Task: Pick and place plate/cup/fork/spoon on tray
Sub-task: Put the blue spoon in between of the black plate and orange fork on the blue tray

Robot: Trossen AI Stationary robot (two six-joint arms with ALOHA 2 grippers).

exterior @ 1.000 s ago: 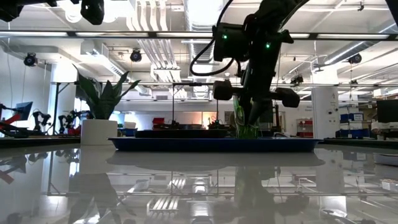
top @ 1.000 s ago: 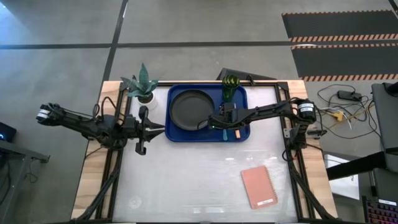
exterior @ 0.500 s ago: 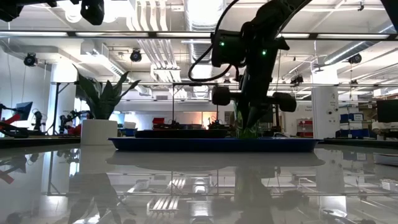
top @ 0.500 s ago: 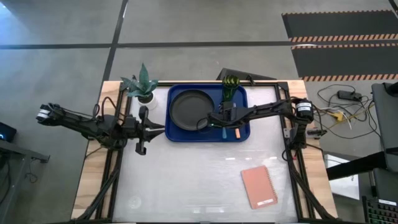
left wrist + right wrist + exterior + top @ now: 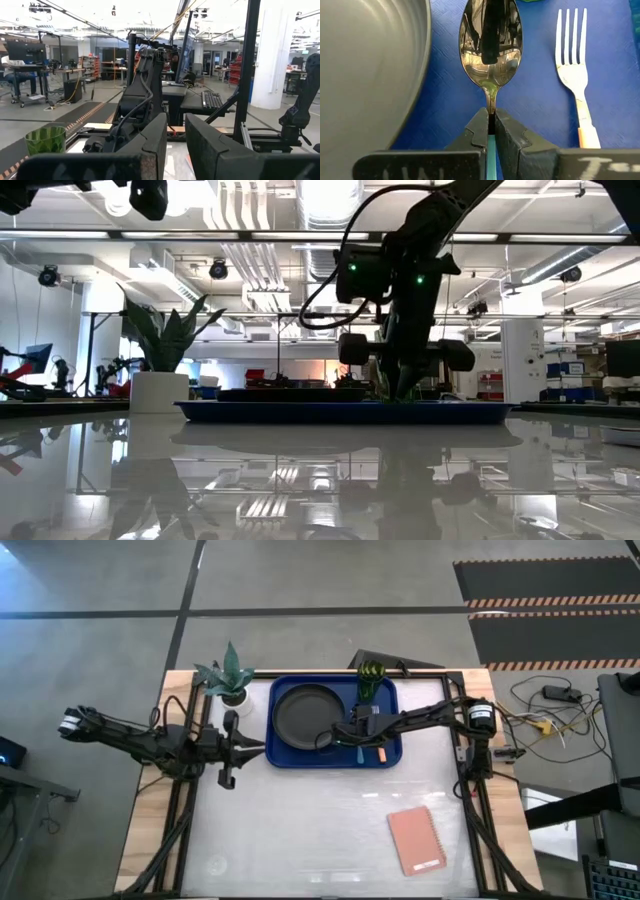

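The blue tray (image 5: 385, 700) lies at the far middle of the table. On it are the black plate (image 5: 306, 712), the green cup (image 5: 371, 680) and the orange-handled fork (image 5: 572, 60). My right gripper (image 5: 491, 120) is low over the tray between plate and fork, shut on the spoon (image 5: 490, 45), whose dark shiny bowl points ahead of the fingers. Whether the bowl rests on the tray, I cannot tell. My left gripper (image 5: 258, 746) waits left of the tray, empty, with a narrow gap between its fingers (image 5: 155, 145). My right gripper pinches the spoon's thin neck (image 5: 491, 111), where the bowl meets the light blue handle (image 5: 491, 155), between its two fingers. The fingers lie along the spoon, and the handle runs back between them. The spoon lies level, bowl up, close over the tray floor (image 5: 530, 100).
A white pot with a green plant (image 5: 230, 680) stands at the far left, close to the tray's corner. A pink notebook (image 5: 416, 840) lies at the near right. The table's near half is bare white surface (image 5: 300, 830).
My right gripper has gone down toward the tray with the spoon and a little toward the table's left edge, staying shut on the spoon.
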